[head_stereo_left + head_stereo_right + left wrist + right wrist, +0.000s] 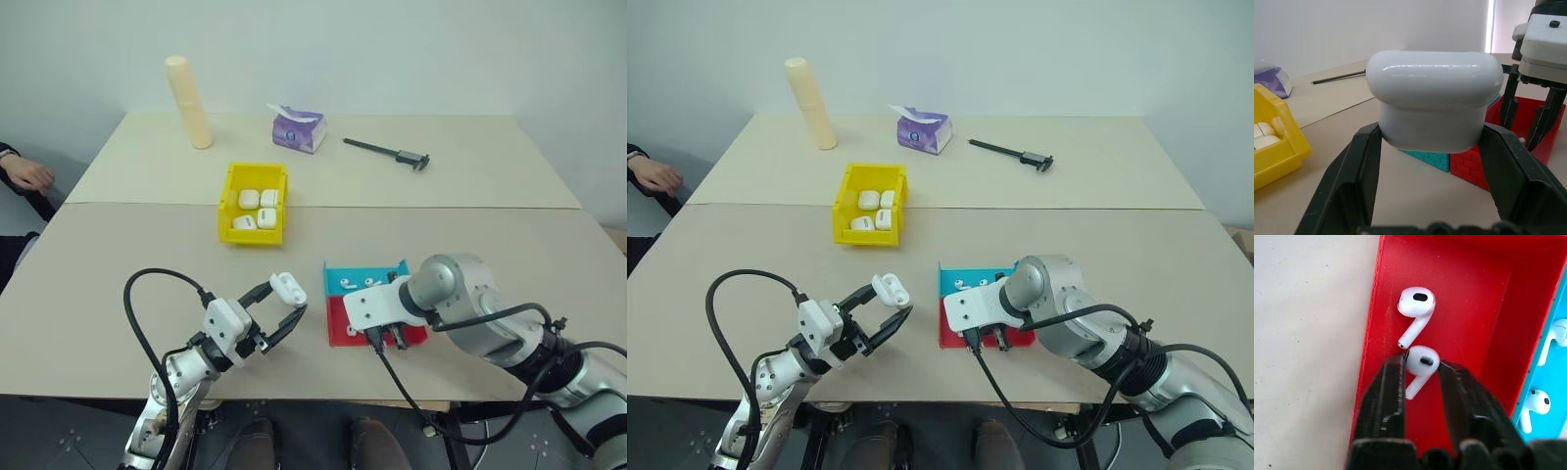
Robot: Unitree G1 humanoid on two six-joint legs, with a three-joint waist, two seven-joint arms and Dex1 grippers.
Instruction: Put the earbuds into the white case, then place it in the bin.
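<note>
Head cam: left gripper (pixel 290 304) is clamping one glossy white case (pixel 288 287) above the table (pixel 118 255). Four more cases are sitting in the yellow bin (pixel 227 201).

Left wrist: case is looking rounded, lid open, no writing I can read.

Right wrist: right gripper (pixel 1421 366) is pinching one earbud (pixel 1421 363) with narrow fingers in the tray's (pixel 1469 313) red half. Four earbuds total are showing, two per half.

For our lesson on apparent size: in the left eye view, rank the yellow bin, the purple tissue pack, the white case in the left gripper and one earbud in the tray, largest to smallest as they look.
1. Yellow bin
2. Purple tissue pack, though it lies farther away
3. White case, held in the left gripper
4. Earbud in the blue-and-red tray, clearly smallest
</note>
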